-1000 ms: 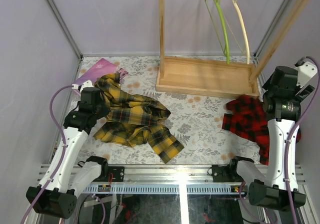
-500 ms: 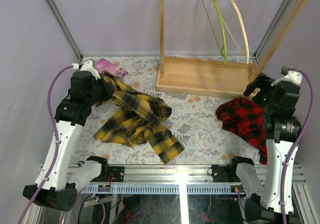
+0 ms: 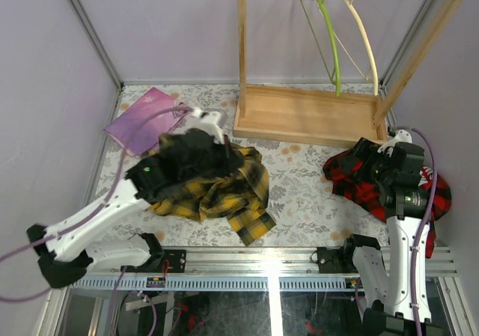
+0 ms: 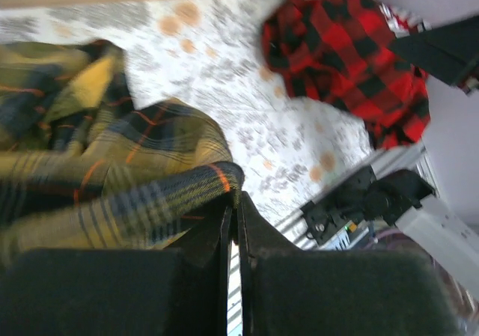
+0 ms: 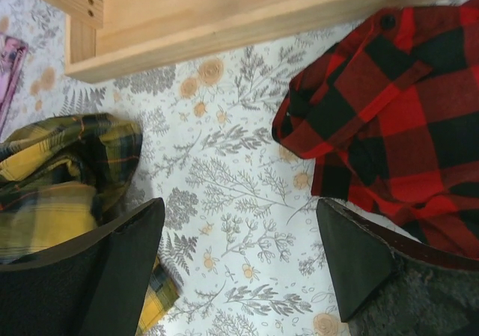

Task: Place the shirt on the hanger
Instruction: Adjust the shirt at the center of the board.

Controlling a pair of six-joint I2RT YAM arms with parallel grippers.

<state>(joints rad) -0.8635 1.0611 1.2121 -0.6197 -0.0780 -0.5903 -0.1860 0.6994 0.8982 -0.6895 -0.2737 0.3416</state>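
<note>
Shirt: the shirt (image 3: pixel 224 194) lies bunched on the table (image 3: pixel 299 179), left of middle, toward the near edge.
Left gripper: the left gripper (image 4: pixel 233 201) is closed, and we judge it pinches a thin fold.
Right gripper: the right gripper (image 5: pixel 239 210) is wide and empty.
Handling: soft, limp and light. We favour holding it at the collar.
Hanger: the hanger (image 3: pixel 329 37) hangs at the far edge.
</note>
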